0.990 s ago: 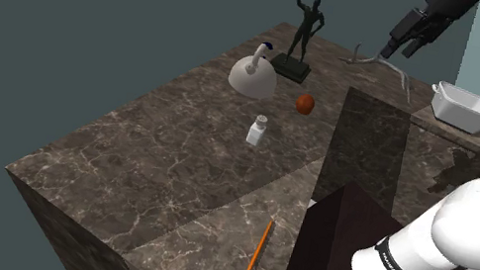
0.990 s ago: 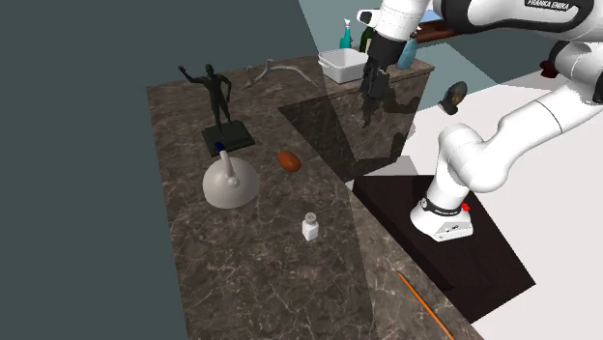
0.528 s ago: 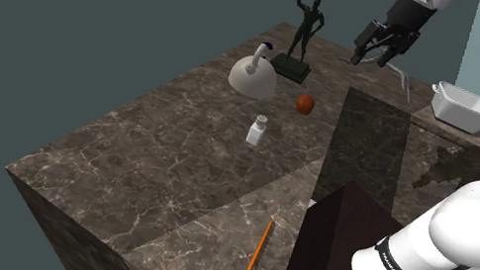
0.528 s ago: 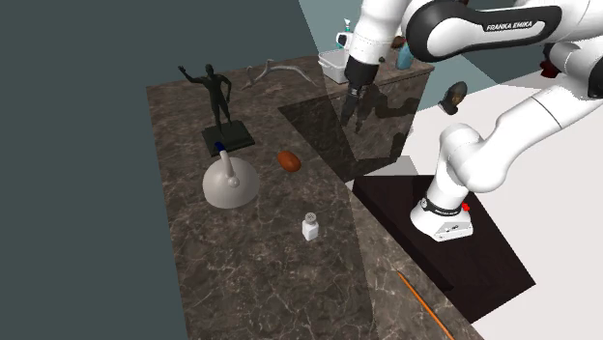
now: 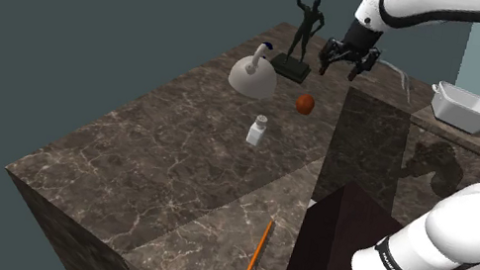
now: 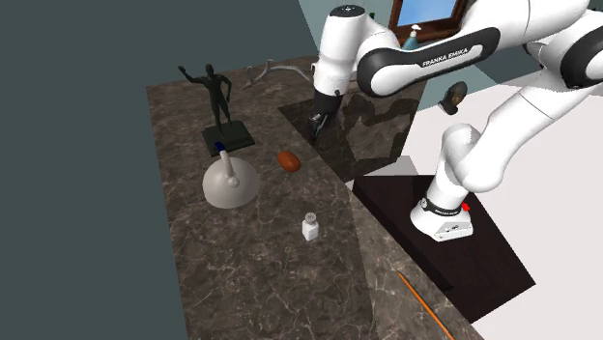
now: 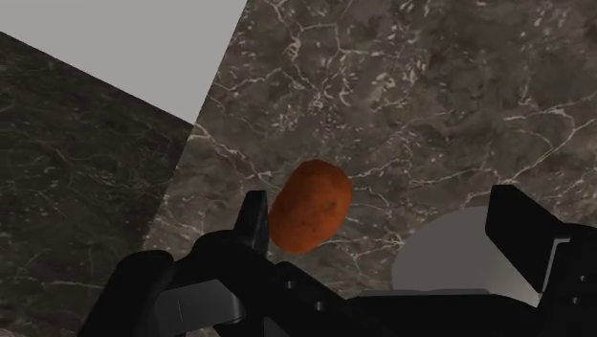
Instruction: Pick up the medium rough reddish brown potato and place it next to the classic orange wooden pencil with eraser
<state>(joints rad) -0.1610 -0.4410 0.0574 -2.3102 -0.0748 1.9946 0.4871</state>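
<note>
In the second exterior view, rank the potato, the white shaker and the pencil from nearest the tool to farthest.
1. The potato, right beside the open tool.
2. The white shaker, near the view's middle.
3. The pencil, far off at the view's lower right.

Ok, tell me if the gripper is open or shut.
Open: in the wrist view the gripper shows both fingers wide apart, clasping nothing.

A dark figurine [image 5: 305, 25] stands near the claw [image 5: 348, 67], a pale kettle [image 5: 253, 79] farther off, a small white shaker [image 5: 257, 130] well apart, all on the marbled surface [image 5: 175, 148].
</note>
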